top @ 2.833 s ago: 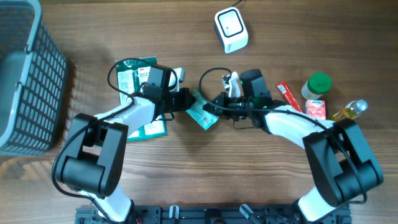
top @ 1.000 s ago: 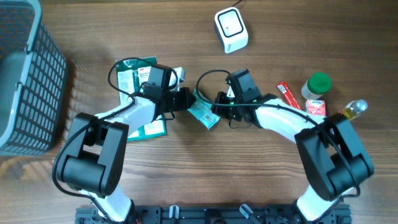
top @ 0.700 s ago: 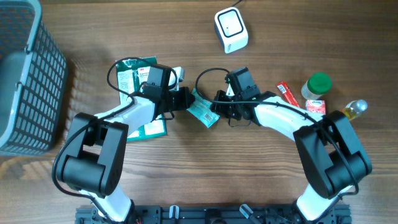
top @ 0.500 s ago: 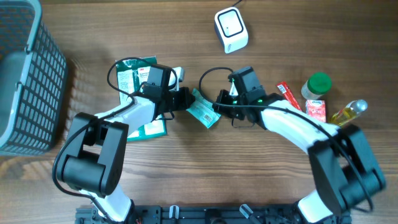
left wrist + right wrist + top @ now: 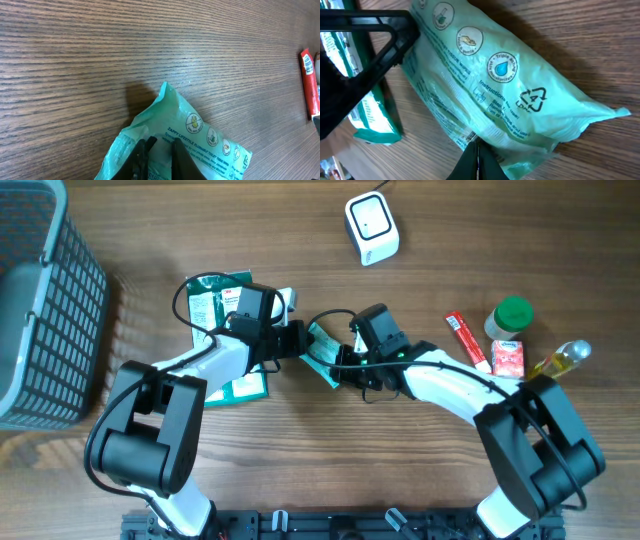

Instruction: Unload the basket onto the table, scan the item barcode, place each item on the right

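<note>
Green packet (image 5: pixel 200 130) in left gripper (image 5: pixel 159 150)

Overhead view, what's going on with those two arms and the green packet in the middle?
Both arms have hold of the green packet at the middle of the table. The left pincer is pinched on one end and the right pincer is shut on the opposite edge, so it is held between them. The white scanner sits apart at the far side; the packet is not at it yet.
</note>
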Available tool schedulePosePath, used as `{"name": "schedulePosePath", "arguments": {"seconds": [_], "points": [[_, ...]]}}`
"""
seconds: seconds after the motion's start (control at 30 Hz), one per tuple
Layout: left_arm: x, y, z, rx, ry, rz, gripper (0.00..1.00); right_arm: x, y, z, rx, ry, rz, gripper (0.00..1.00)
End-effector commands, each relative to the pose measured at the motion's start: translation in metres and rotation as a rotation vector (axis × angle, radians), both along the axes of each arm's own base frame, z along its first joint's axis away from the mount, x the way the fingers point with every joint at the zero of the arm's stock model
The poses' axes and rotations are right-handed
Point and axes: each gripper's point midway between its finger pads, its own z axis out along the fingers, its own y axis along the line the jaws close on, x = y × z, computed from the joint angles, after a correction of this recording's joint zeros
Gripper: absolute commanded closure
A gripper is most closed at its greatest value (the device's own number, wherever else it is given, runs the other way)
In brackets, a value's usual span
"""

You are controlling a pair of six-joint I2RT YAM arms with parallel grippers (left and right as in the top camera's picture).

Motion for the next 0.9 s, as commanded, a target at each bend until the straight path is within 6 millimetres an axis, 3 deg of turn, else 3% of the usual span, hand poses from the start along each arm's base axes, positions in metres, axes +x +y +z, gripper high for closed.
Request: {"name": "schedulePosePath", "arguments": {"seconds": [0.0, 0.1, 0.2, 0.37, 0.43, 0.87], "points": [[-0.006, 0.007, -0.018, 0.044, 0.035, 0.009, 0.91, 0.003, 0.005, 0.000, 0.024, -0.028, 0.024, 0.96], [-0.006, 0.007, -0.018, 0.044, 0.034, 0.009, 0.90, 0.020, 0.020, 0.037, 0.153, -0.105, 0.049, 0.96], [-0.006, 0.007, -0.018, 0.044, 0.034, 0.009, 0.91, 0.045, 0.002, 0.055, 0.147, -0.185, -0.025, 0.96], [-0.006, 0.007, -0.018, 0.044, 0.034, 0.009, 0.91, 0.056, -0.036, 0.033, 0.010, -0.161, -0.138, 0.95], [-0.005, 0.007, -0.018, 0.044, 0.033, 0.009, 0.91, 0.054, -0.041, 0.027, -0.021, -0.147, -0.149, 0.96], [-0.004, 0.007, -0.017, 0.042, 0.027, 0.010, 0.90, 0.038, -0.030, 0.018, -0.059, -0.175, -0.044, 0.96]]}}
